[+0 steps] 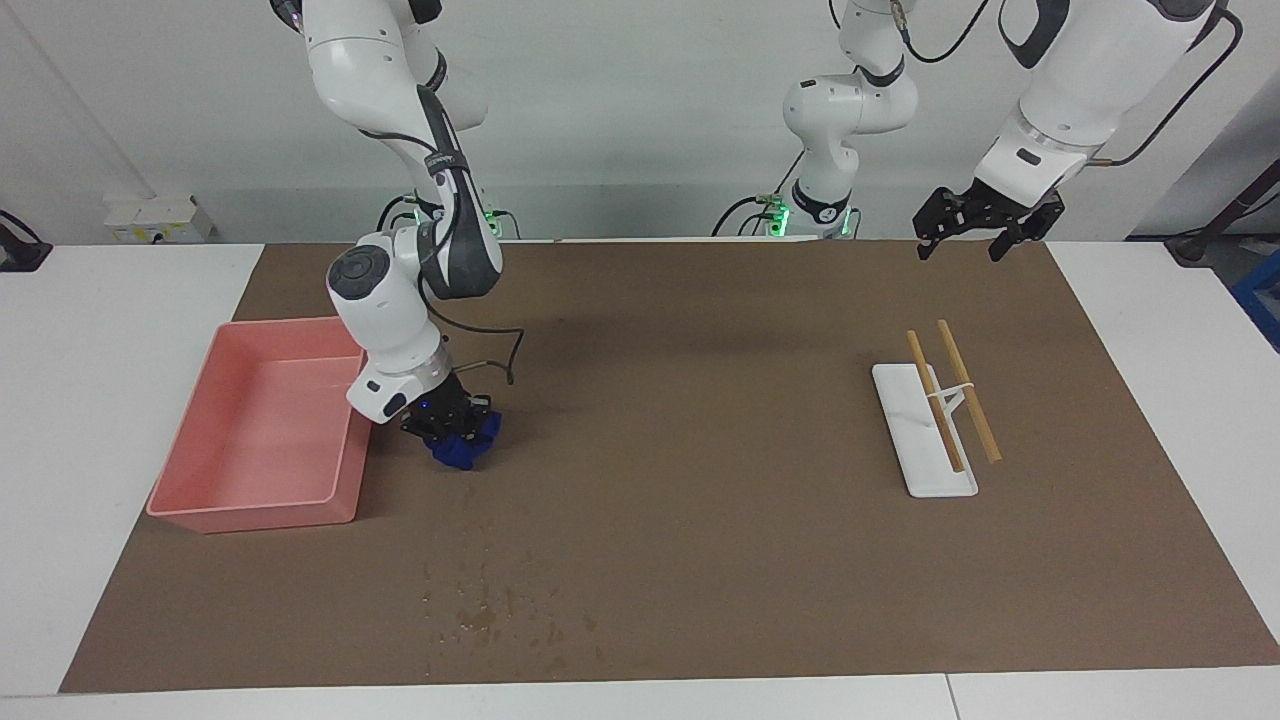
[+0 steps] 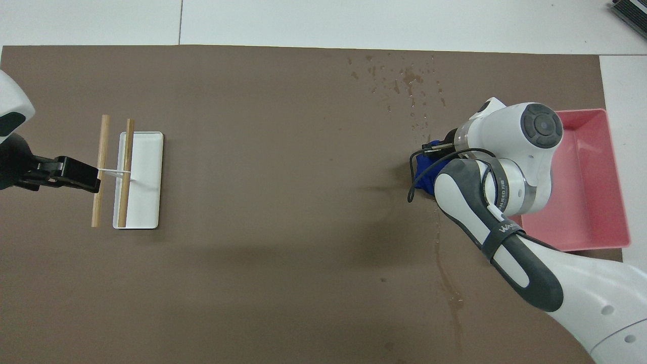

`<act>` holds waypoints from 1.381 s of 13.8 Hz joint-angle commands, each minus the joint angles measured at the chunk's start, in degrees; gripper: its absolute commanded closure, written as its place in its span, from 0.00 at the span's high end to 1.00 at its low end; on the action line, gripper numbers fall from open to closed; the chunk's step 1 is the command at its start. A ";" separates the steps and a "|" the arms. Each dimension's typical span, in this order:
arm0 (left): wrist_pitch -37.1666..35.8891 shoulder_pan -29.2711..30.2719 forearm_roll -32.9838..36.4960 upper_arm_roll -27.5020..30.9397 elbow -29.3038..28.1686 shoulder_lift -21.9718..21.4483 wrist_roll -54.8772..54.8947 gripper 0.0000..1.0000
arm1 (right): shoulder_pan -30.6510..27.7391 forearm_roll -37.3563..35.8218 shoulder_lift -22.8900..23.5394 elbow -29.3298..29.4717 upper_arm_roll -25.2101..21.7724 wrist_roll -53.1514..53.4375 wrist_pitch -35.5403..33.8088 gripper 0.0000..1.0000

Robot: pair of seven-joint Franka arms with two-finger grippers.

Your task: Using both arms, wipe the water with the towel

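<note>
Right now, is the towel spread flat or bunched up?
Bunched up. The towel is a crumpled navy wad gripped by the right end effector, pressed on the brown mat beside the pink tray.

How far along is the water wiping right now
Done: the right gripper is shut on the towel, pressed to the mat beside the pink tray. In hand: wiping toward the droplets. Left: those droplets remain; the left gripper waits open above the mat.

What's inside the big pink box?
The pink plastic tray looks bare inside: only its smooth pink floor and a shiny glint show. The right arm covers the corner nearest the small navy-blue towel, so that part is hidden. Whether it holds water, I cannot tell.
</note>
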 commanded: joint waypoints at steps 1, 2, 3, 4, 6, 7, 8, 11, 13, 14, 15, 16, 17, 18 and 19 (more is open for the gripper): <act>-0.51 -0.30 0.22 0.55 -0.25 -0.81 1.96 1.00 | -0.11 1.78 2.70 2.78 0.55 -1.78 0.56 0.00; -0.34 -0.30 0.22 0.46 -0.25 -0.81 2.14 1.00 | -0.02 2.05 2.70 2.17 0.55 -1.78 -0.22 0.00; -0.34 -0.30 0.22 0.46 -0.34 -0.90 2.58 1.00 | -0.11 2.05 2.27 0.85 0.55 -1.78 -0.84 0.00; -0.25 -0.21 0.22 0.55 -0.43 -0.90 3.71 1.00 | -0.46 2.14 1.65 -0.46 0.55 -1.78 -2.84 0.00; -0.07 -0.21 0.13 0.55 -0.52 -0.99 4.08 1.00 | -0.46 2.40 0.60 -0.57 0.63 -0.65 -10.91 0.00; 0.01 -0.21 0.13 0.55 -0.86 -1.07 3.90 1.00 | -0.46 4.40 -0.10 -0.65 0.55 1.36 -14.52 0.00; -0.07 -0.30 0.13 0.55 -0.87 -1.08 3.81 1.00 | -0.37 6.51 -0.63 -1.00 0.55 2.34 -17.34 0.00; -0.25 -0.30 0.13 0.46 -0.87 -1.16 3.64 1.00 | -0.37 10.65 -4.49 -7.13 0.55 2.96 -20.70 0.00; -0.25 -0.30 0.13 0.46 -0.96 -1.16 3.64 1.00 | -0.29 10.93 -8.27 -13.28 0.55 2.35 -20.44 0.00; -0.25 -0.30 0.13 0.46 -0.87 -1.16 3.64 1.00 | -0.55 10.93 -10.03 -15.31 0.55 2.35 -20.70 0.00; -0.25 -0.30 0.04 0.46 -0.87 -1.16 3.64 1.00 | -0.64 10.93 -12.04 -16.98 0.55 2.35 -21.75 0.00; -0.25 -0.30 0.13 0.46 -0.87 -1.16 3.64 1.00 | -1.25 10.93 -13.80 -17.87 0.46 2.35 -24.28 0.00; -0.25 -0.30 0.13 0.46 -0.87 -1.16 3.64 1.00 | -2.82 10.93 -15.04 -18.40 0.46 2.00 -27.44 0.00; -0.25 -0.30 0.13 0.46 -0.87 -1.16 3.64 1.00 | -4.92 10.93 -16.01 -18.93 0.46 0.00 -29.82 0.00; -0.25 -0.30 0.13 0.46 -0.87 -1.16 3.64 1.00 | -7.21 10.93 -16.72 -19.63 0.46 -2.72 -31.59 0.00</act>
